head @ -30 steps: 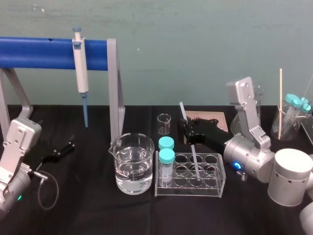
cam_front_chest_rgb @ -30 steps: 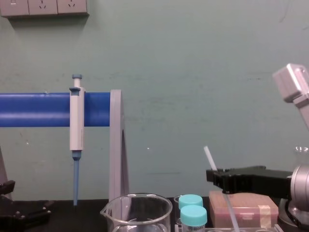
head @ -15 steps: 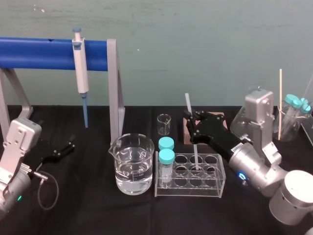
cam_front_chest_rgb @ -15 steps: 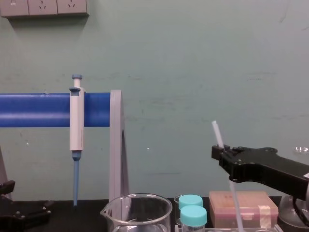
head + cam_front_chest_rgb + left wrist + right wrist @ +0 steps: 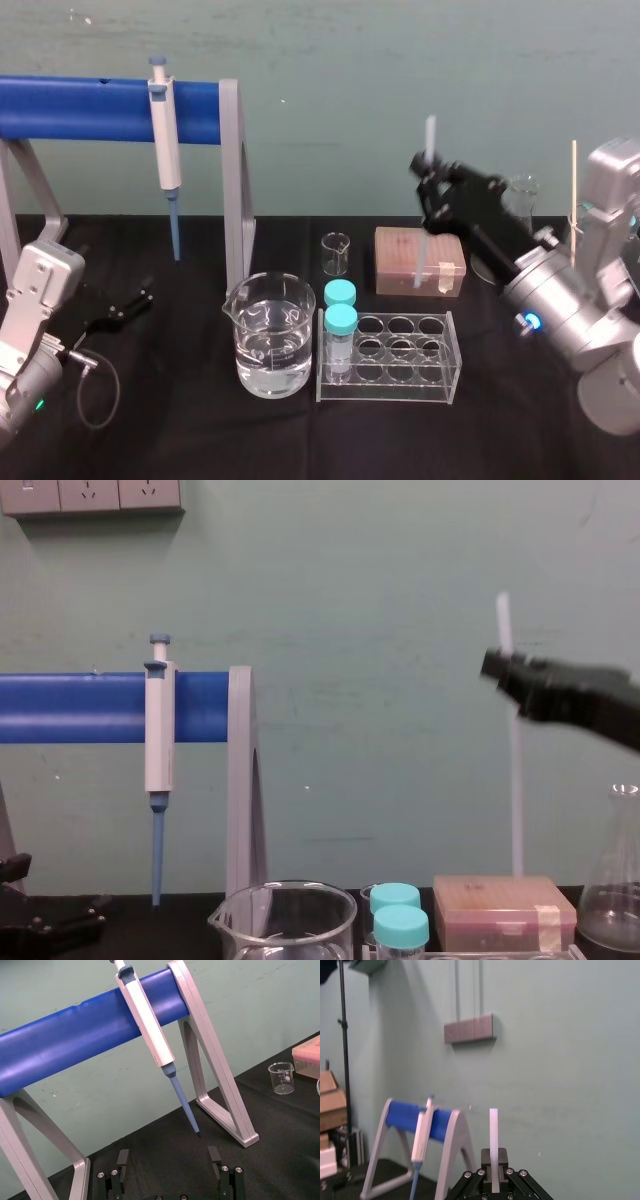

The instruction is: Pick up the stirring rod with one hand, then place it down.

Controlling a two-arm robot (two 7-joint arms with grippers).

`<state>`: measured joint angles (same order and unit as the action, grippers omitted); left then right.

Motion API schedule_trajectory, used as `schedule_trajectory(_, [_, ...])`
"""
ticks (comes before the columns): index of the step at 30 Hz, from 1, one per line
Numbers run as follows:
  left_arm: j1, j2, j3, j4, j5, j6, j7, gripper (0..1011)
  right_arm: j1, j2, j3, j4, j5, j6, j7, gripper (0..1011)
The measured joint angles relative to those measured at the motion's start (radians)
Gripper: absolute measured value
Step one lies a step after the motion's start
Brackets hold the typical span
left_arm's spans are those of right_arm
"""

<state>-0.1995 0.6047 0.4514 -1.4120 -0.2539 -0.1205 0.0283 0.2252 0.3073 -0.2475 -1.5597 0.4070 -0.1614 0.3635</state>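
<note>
The stirring rod [image 5: 430,132] is a thin translucent white stick, held nearly upright in the air above the pink box [image 5: 400,265]. My right gripper [image 5: 430,185] is shut on its upper part, with a short length sticking out above the jaws. From the chest, the rod [image 5: 515,780] hangs down from the black gripper [image 5: 503,665], its lower end just over the box [image 5: 500,910]. The right wrist view shows the rod [image 5: 493,1135] rising from between the shut fingers [image 5: 485,1176]. My left gripper [image 5: 122,306] rests at the table's left; the left wrist view shows it [image 5: 168,1154] open.
A blue bar stand [image 5: 90,108] carries a hanging pipette [image 5: 165,140]. A water-filled beaker [image 5: 268,335], a clear tube rack [image 5: 385,375] with two teal-capped tubes, and a small beaker [image 5: 336,253] stand mid-table. A flask [image 5: 615,900] and a jar of tubes [image 5: 600,240] stand right.
My right gripper has lifted the rod up and to the right, out of the rack and above the pink box. The left arm has not moved.
</note>
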Motion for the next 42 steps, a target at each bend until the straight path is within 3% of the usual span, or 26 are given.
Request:
schedule_trajectory(6, [0.000, 0.000, 0.000, 0.000, 0.000, 0.000, 0.000, 1000, 0.006, 0.023, 0.039, -0.063, 0.018, 0.033, -0.002, 71])
schedule_trajectory(13, [0.000, 0.000, 0.000, 0.000, 0.000, 0.000, 0.000, 1000, 0.009, 0.041, 0.055, -0.079, 0.014, 0.043, -0.007, 71])
schedule_trajectory(42, [0.000, 0.000, 0.000, 0.000, 0.000, 0.000, 0.000, 1000, -0.012, 0.053, 0.054, -0.093, 0.007, 0.058, -0.006, 71])
